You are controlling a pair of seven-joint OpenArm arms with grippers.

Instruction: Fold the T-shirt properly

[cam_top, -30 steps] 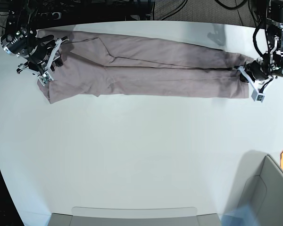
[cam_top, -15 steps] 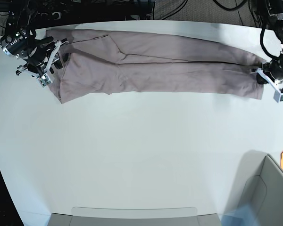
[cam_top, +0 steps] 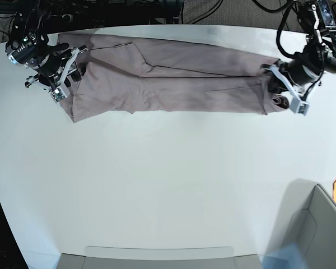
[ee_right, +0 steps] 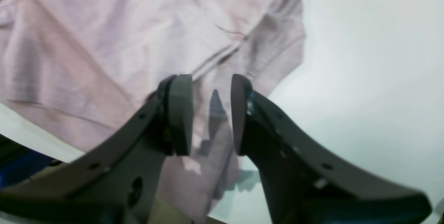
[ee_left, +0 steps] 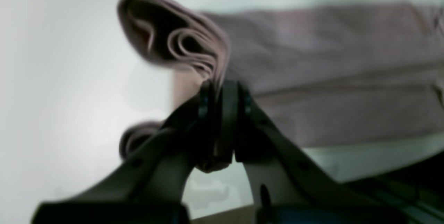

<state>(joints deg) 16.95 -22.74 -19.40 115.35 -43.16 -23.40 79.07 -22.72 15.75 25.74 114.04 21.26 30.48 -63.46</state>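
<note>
Two arms reach in over the far edge of the white counter (cam_top: 168, 185), one at each end of the shirt (cam_top: 173, 81), which lies along that edge as a long folded band. In the base view the left claw (cam_top: 284, 92) is on the right, angled down and inward; its wrist camera shows the jaws pinched tight on a bunch of layered fabric (ee_left: 194, 49), the end of the shirt curling up above the pads (ee_left: 227, 120). The right claw (cam_top: 64, 70) is on that view's left, tilted over the other end of the shirt; its jaws stand apart with a clear gap, holding nothing, cloth (ee_right: 104, 43) lying flat beneath them. No writing can be read
</note>
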